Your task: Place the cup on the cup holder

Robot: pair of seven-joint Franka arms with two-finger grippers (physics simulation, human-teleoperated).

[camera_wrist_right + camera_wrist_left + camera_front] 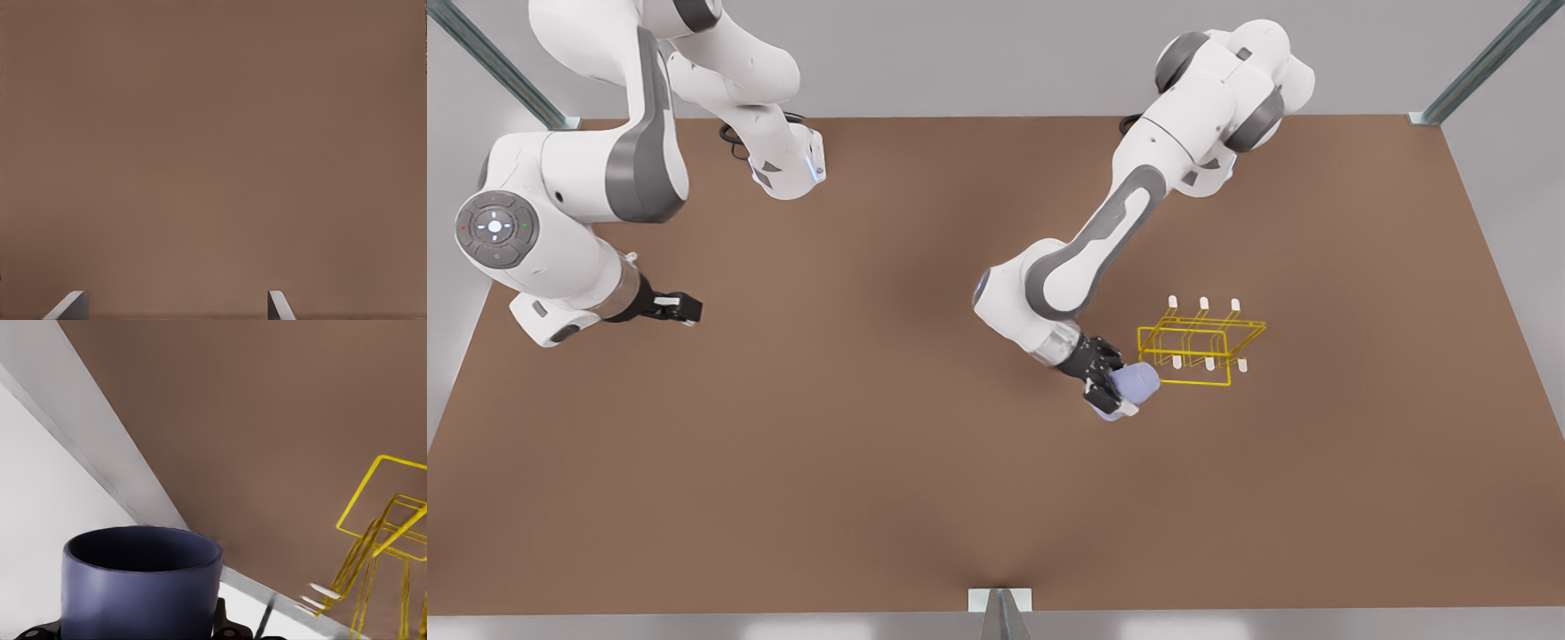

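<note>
the cup [1136, 384], lavender-blue, plain, no handle: held off the brown table [871, 444] in the left gripper [1113, 388], fingers clamped on its sides, tilted on its side with one end toward the cup holder. in the left wrist view the cup [141, 583] sits between the fingers [223, 628], its open mouth facing the top of the view. the cup holder [1200, 342], yellow wire-frame rack, six white-tipped pegs in two rows: stands on the table, just beside the cup, on the side away from the left arm's wrist; cup and rack appear apart. its wire corner [383, 540] shows in the left wrist view, beyond the cup. right gripper [679, 308]: well apart from the cup holder, at the far side of the table, arm waiting, holding nothing; in the right wrist view two fingertips [68, 307] stand spread apart over bare table [213, 147].
</note>
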